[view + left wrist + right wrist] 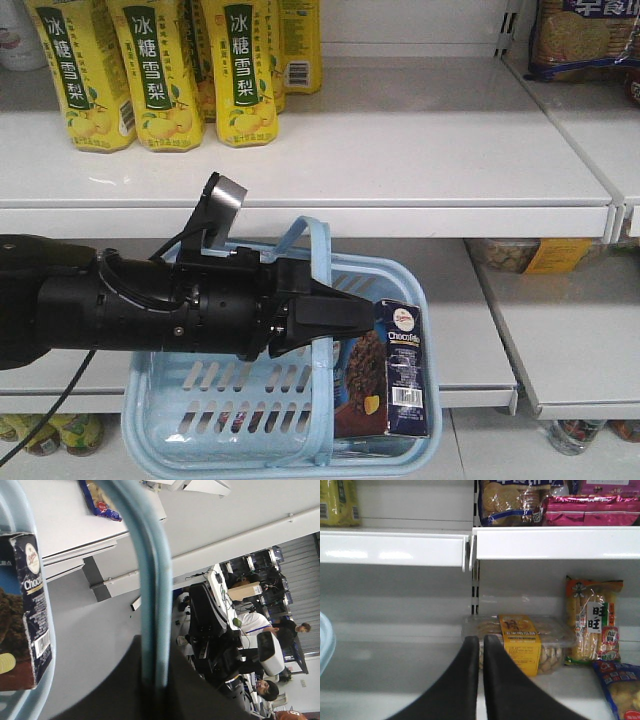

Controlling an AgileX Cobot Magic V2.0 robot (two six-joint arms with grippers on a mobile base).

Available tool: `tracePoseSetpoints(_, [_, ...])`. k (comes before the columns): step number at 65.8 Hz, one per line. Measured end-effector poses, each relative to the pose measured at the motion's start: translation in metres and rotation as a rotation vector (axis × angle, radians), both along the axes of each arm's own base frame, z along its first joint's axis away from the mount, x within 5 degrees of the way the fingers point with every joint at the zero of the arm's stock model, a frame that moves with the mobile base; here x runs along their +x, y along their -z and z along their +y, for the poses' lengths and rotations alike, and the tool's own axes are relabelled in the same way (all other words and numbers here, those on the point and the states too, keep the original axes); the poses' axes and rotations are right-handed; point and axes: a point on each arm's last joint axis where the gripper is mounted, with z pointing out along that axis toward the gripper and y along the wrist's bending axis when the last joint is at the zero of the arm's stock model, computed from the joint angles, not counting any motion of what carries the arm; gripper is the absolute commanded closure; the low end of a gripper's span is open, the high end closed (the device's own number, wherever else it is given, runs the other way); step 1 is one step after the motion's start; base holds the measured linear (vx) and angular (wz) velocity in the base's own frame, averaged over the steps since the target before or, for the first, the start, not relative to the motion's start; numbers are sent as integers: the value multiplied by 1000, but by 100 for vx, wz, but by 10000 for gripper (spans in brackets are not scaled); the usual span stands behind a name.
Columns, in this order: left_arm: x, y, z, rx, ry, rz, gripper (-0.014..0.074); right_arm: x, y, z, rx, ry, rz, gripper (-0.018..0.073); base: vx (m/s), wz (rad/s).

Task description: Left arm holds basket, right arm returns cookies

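Fingers of the left hand (352, 315) are clenched on the hoop handle (318, 250) of the basket (200, 430), with the light blue bar running straight between them. The left wrist view shows the same bar vanishing into the black wedge. Behind the hand, the thick black left arm (130, 310) reaches in from the left edge, and its silver-topped camera bracket (222, 195) stands up above it. The basket hangs from this grip in front of the white shelves.

Inside the basket, the cookies (402, 370) stand upright at the right end, against the slotted wall. The dark navy carton is just beside the fingertips, but I cannot tell whether they touch.

The right hand (480, 647) is clenched on nothing, its two flat black fingers pressed together. It points at a lower shelf (395, 650), well apart from the carton. Just beyond its tips lies a clear tub (520, 642) of biscuits with a yellow label. A striped snack bag (592, 622) stands to the right of the tub.

On the upper shelf (400, 150), above the basket, is a row of yellow drink cartons.
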Motion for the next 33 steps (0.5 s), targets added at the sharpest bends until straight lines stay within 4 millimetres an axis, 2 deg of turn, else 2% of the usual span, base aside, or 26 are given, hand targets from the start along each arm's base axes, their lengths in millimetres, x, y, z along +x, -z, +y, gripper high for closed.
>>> tracePoseSetpoints(16, [0,0,0,0,0,0,599,-1,-9,0,29,-2,-32,570,0,0])
tracePoseSetpoints(24, [0,0,0,0,1,0,599,-4,-37,0,35,-5,-37,570,0,0])
tracePoseSetpoints(33, [0,0,0,0,1,0,599,7,-65,0,48,-8,64,570,0,0])
